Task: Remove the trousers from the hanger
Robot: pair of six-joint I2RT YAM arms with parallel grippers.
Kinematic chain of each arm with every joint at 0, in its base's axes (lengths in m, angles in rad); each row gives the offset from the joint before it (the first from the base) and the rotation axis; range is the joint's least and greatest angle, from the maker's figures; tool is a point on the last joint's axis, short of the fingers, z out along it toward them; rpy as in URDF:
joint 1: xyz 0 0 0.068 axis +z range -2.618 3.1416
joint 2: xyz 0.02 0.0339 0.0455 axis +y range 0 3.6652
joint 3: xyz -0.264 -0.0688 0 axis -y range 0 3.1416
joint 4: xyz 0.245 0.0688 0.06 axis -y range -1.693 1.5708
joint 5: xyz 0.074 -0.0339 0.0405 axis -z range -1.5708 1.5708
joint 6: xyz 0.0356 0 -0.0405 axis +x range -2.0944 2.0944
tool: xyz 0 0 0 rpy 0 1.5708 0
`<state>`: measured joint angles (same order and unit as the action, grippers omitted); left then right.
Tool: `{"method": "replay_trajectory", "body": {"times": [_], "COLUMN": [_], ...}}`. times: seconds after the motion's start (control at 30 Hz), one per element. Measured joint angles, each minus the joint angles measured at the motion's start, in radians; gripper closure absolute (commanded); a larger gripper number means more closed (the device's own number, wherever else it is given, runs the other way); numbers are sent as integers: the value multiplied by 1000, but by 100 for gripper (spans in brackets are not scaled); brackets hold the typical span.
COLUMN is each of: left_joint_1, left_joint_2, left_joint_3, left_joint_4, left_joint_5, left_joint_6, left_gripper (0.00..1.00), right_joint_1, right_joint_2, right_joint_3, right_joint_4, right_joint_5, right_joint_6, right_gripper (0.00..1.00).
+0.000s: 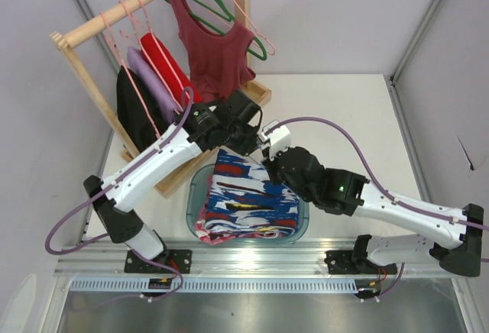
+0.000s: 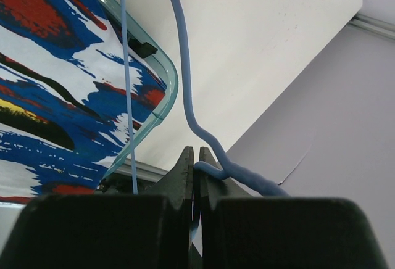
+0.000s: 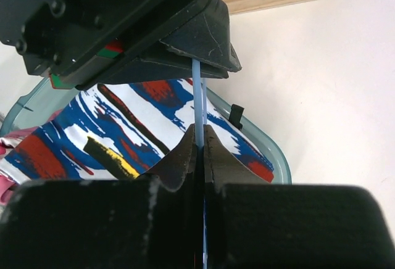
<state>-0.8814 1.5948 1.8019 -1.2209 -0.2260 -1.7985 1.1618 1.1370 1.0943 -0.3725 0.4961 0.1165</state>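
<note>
The trousers [image 1: 248, 199] lie bunched inside the teal basin [image 1: 192, 192], filling most of it. Above the basin's far rim, both arms meet at the light-blue hanger [image 2: 185, 78]. The left pincer [image 2: 196, 161] is clamped shut on the hanger's thicker, bent wire, just past the basin's corner. The right pincer [image 3: 200, 138] is closed on a thin straight run of that wire, over the cloth in the basin. The 2 pincers sit close together. The basin rests on the white counter [image 1: 344, 111].
</note>
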Motion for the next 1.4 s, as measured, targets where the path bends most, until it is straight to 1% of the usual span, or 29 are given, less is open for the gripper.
{"method": "replay_trajectory", "body": {"times": [0.1, 0.13, 0.17, 0.2, 0.23, 0.27, 0.33, 0.37, 0.43, 0.53, 0.63, 0.77, 0.87, 1.0, 1.07, 1.2, 1.27, 1.4], "left_joint_1": [0, 0, 0, 0, 0, 0, 2, 3, 5, 5, 6, 8, 8, 8, 8, 8, 8, 8], "left_joint_2": [-10, -11, -14, -19, -26, -36, -61, -75, -95, -118, -142, -172, -212, -342, -412, -563, -633, -735], "left_joint_3": [-9, -11, -14, -22, -35, -50, -82, -95, -105, -105, -105, -105, -117, -223, -266, -343, -389, -467], "left_joint_4": [14, 19, 31, 46, 66, 84, 120, 132, 148, 166, 187, 243, 304, 441, 456, 453, 451, 457], "left_joint_5": [2, 2, 2, 3, 4, 3, 6, 6, 10, 12, 16, 27, 40, 92, 107, 115, 134, 181], "left_joint_6": [4, 10, 15, 24, 30, 39, 55, 58, 72, 90, 140, 254, 366, 633, 763, 1011, 1106, 1250], "left_gripper": [100, 96, 84, 75, 62, 40, 22, 9, 1, 1, 0, 1, 0, 1, 0, 0, 0, 0], "right_joint_1": [2, 2, 2, -1, -4, -9, -29, -38, -66, -93, -113, -142, -177, -256, -296, -346, -352, -353], "right_joint_2": [0, -2, -3, -5, -8, -12, -20, -24, -35, -45, -51, -51, -50, -35, -18, 46, 75, 130], "right_joint_3": [0, 0, 0, 0, 0, 0, 0, 0, 0, 0, 0, 0, 0, 22, 56, 186, 250, 354], "right_joint_4": [2, 3, 5, 5, 2, -4, -13, -16, -21, -27, -35, -56, -60, -56, -50, -19, 2, 34], "right_joint_5": [16, 19, 22, 23, 27, 31, 39, 40, 40, 38, 33, 6, -19, -92, -123, -207, -248, -306], "right_joint_6": [3, 3, 4, 4, 5, 5, 5, 5, 5, 5, 7, 19, 29, 20, 11, -15, -26, -45], "right_gripper": [100, 100, 100, 100, 100, 100, 100, 100, 100, 100, 100, 100, 100, 100, 100, 100, 100, 100]}}
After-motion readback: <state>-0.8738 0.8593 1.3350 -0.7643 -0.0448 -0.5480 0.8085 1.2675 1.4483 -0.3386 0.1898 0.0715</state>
